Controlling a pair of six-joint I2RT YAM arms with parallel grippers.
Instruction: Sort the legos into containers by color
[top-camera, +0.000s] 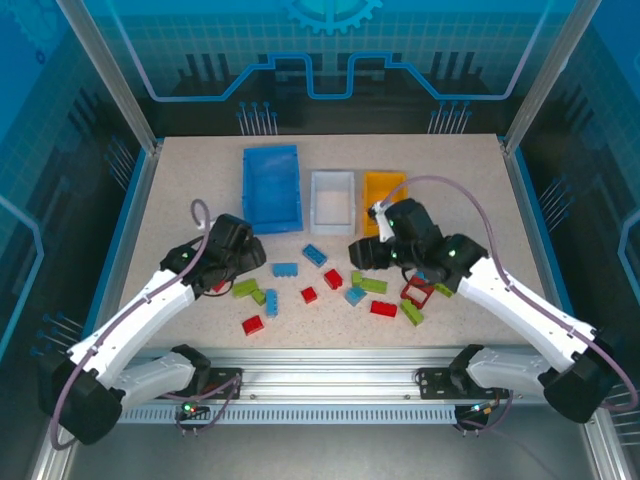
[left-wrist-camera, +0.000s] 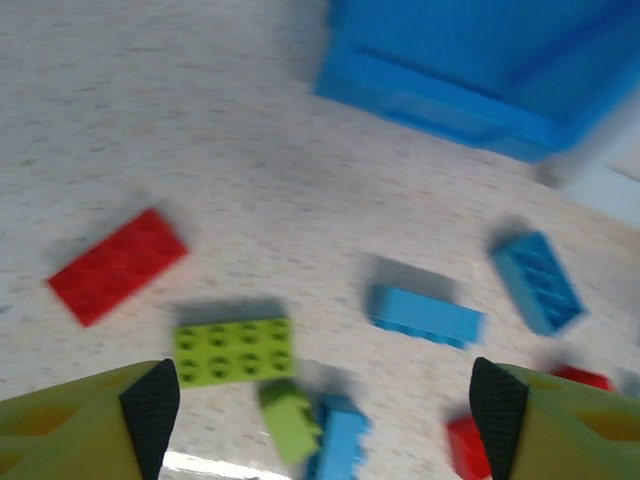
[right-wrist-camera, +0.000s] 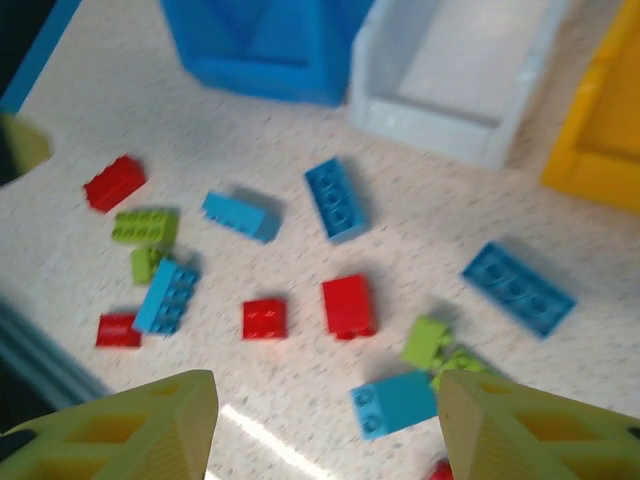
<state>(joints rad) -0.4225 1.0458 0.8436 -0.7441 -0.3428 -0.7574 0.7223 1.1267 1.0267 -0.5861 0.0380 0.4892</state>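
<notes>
Red, blue and lime green legos lie scattered on the speckled table between the arms, such as a blue one (top-camera: 285, 269) and a red one (top-camera: 333, 278). The containers stand at the back: a blue bin (top-camera: 272, 187), a white bin (top-camera: 333, 200) and an orange-yellow bin (top-camera: 382, 190). My left gripper (left-wrist-camera: 323, 415) hangs open above a green lego (left-wrist-camera: 234, 350) and a blue lego (left-wrist-camera: 425, 315), holding nothing. My right gripper (right-wrist-camera: 325, 430) is open too, over a red lego (right-wrist-camera: 348, 305) and a blue lego (right-wrist-camera: 395, 403), with nothing between its fingers.
Glass walls and metal posts enclose the table. A rail (top-camera: 330, 385) carrying the arm bases runs along the near edge. A red frame piece (top-camera: 417, 292) lies under the right arm. Bare table lies to the far left (top-camera: 170, 200) and far right (top-camera: 480, 190).
</notes>
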